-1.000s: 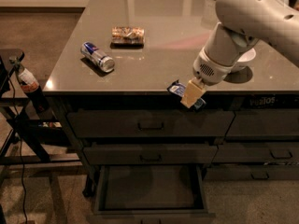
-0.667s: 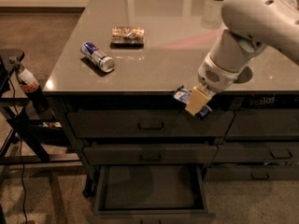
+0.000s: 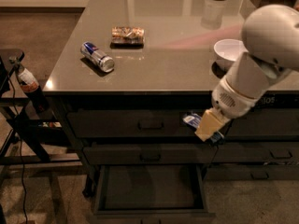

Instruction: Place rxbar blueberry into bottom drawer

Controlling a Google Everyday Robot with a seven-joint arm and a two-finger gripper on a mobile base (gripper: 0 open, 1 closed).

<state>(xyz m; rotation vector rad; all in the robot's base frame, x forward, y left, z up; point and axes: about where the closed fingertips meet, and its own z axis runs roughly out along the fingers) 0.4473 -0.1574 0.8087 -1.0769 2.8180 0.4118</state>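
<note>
My gripper [image 3: 205, 127] hangs in front of the cabinet, level with the top drawer and to the right of its handle. It is shut on the rxbar blueberry [image 3: 192, 120], a dark blue wrapper that sticks out to the left of the tan fingers [image 3: 209, 124]. The bottom drawer [image 3: 150, 190] is pulled open below and to the left of the gripper; its flat dark inside shows nothing in it. The white arm hides part of the counter's right side.
On the grey counter [image 3: 173, 55] lie a blue-silver can [image 3: 97, 57] on its side and a brown-gold snack packet [image 3: 127, 35]. A white bowl [image 3: 230, 52] stands near the arm. A black stand with a bottle [image 3: 27, 80] is at the left.
The gripper has moved down and to the right with the bar, from the counter's front edge to in front of the top drawer.
</note>
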